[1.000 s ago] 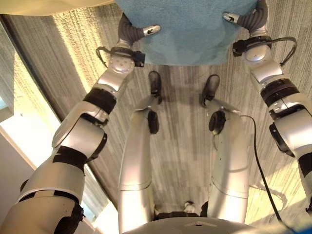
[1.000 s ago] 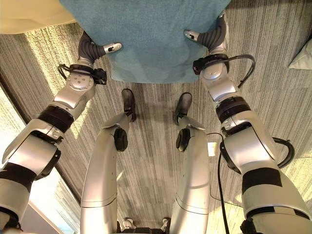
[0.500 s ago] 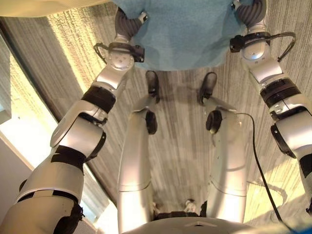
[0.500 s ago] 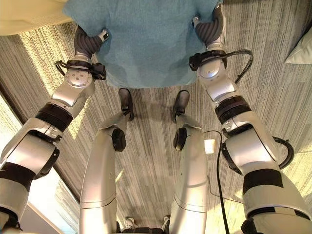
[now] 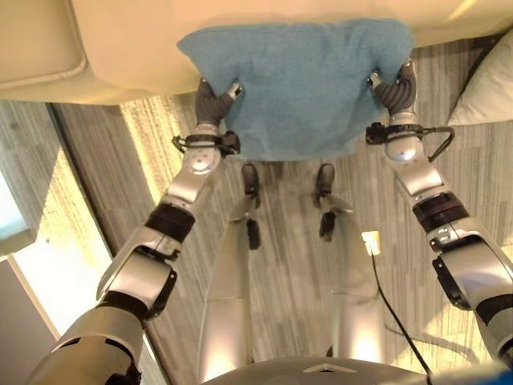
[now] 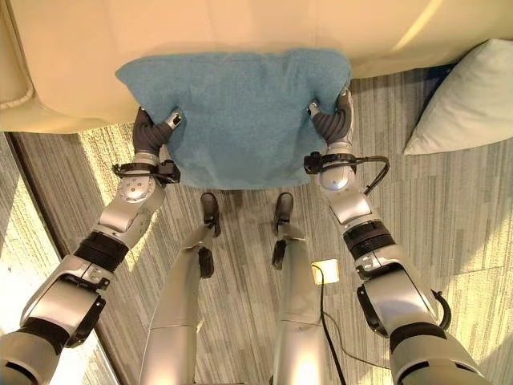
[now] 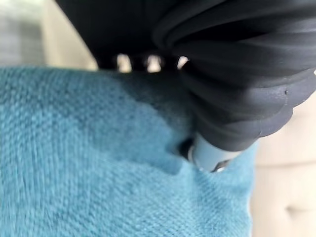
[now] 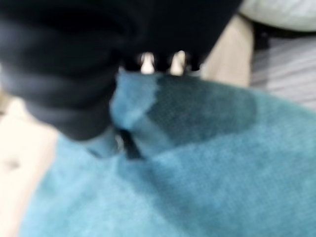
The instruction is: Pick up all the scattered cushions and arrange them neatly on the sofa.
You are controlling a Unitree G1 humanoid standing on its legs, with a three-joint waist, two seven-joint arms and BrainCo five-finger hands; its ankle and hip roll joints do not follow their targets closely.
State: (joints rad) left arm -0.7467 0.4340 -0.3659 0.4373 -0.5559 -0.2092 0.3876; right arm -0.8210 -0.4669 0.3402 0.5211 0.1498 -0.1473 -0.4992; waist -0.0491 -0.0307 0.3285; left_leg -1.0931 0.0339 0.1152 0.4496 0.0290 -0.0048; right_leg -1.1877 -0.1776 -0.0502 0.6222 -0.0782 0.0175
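- Two hands carry one teal cushion (image 6: 236, 112) between them: my left hand (image 6: 149, 133) grips its left edge, my right hand (image 6: 333, 122) its right edge, thumbs pressed into the upper face.
- Fingers: in both wrist views they run under the cushion (image 7: 98, 163) and the thumb dents the fabric on top, so I read each hand as clamped on the cushion edge; the fingers' dark tips are hidden beneath the cloth.
- Position: cushion is held up in front of me, its far edge overlapping the cream sofa (image 6: 240, 32) seat. I cannot tell whether it touches the sofa yet.
- Why held so: my judgement is that a grip at opposite edges keeps a soft, wide thing flat and square to the sofa front, so it can be laid down straight.
- Look of the cushion: square, plump, teal with a coarse woven nap; corners rounded, face slightly sagging between the grips.
- One pale cushion (image 6: 469, 96) lies on the striped carpet (image 6: 449, 216) to my right, leaning at the sofa base; not yet collected.
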